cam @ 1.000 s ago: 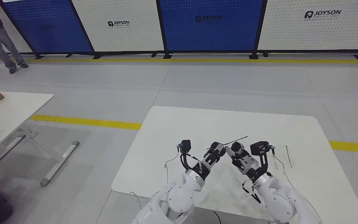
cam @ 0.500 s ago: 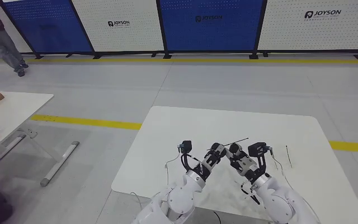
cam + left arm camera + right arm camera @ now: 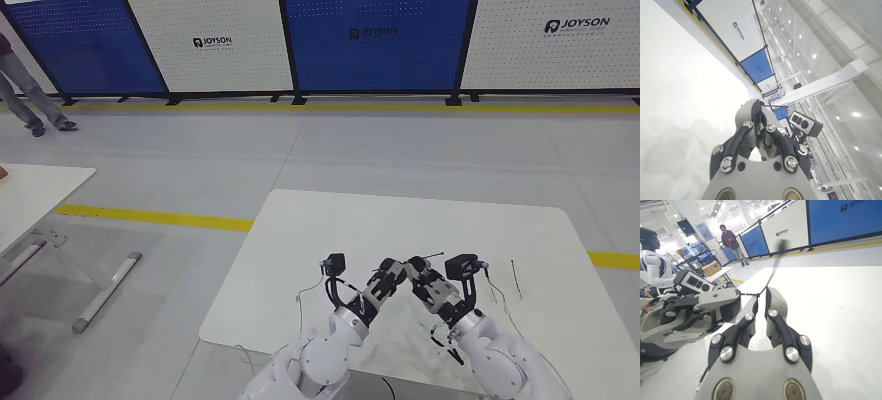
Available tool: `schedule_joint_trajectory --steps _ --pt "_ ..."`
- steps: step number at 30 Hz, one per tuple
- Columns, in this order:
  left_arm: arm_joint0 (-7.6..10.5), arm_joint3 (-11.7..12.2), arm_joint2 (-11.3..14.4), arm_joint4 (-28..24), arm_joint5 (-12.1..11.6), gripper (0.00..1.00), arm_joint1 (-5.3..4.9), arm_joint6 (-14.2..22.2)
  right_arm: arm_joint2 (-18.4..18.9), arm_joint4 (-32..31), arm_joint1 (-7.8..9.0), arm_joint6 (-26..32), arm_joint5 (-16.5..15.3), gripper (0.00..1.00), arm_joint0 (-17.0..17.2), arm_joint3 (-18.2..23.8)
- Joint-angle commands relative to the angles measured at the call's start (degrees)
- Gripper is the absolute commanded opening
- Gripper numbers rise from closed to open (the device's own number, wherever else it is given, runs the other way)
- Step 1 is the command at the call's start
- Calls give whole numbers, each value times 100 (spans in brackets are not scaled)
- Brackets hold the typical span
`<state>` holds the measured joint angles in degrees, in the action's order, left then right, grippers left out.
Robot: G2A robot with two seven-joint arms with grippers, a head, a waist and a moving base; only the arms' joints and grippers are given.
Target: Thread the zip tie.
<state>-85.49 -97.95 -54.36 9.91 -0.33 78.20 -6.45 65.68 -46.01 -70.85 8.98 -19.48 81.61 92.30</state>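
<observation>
1. Arm position. Both arms stand over the near part of the white bench (image 3: 330,215), close to its front edge and angled inward. The left tool (image 3: 394,270) and the right tool (image 3: 414,268) are just beside each other, with their tips almost touching.

2. Task item. The zip tie (image 3: 770,279), a thin black strap, is held off the bench surface between the two tools. One stretch runs straight from the left tool's pads to the tips of the right tool. There it shows a small dark node and bends. From the node the strap rises away from both tools, towards the far right side of the bench. It ends free in the air in a thicker dark tip. Whether the node is the tie's head cannot be told.

3. Left tool. It is closed, with the pads pressed together on the strap.

4. Right tool. It is narrow. Its fingers (image 3: 776,306) stand close, with a slim gap between the pads lower down. The tips are closing on the tie at the node but do not yet pinch it.

5. Surroundings. A second black tie (image 3: 516,278) lies flat on the bench to the right of the right arm, well apart from the held one. Blue and white fence panels (image 3: 380,40) stand across the floor beyond the bench. A yellow line (image 3: 150,217) runs along the floor.
</observation>
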Motion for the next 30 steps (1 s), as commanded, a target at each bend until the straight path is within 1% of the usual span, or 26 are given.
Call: schedule_joint_trajectory --steps 1,7,8,10,14,20,26,30 --pt "1 0 7 25 4 0 0 -4 -3 5 1 -12 0 10 1 0" --pt "8 16 27 65 17 0 5 -14 -14 29 7 -26 0 10 2 -2" --pt "10 18 29 68 18 0 6 -14 -16 34 8 -24 0 8 1 -2" --pt "13 23 32 72 19 0 7 -13 -18 39 11 -30 0 0 -2 -3" --pt "10 24 17 68 0 0 7 -35 -17 30 14 -55 0 0 -6 -13" --pt "-11 -7 -8 51 -89 0 5 -58 -45 -18 11 17 27 0 -36 -37" --pt "-30 -45 7 92 -116 0 3 -45 -67 -44 7 32 27 0 -40 -56" --pt "-30 -29 16 113 -107 0 6 -67 -57 8 7 51 32 0 -25 -64"
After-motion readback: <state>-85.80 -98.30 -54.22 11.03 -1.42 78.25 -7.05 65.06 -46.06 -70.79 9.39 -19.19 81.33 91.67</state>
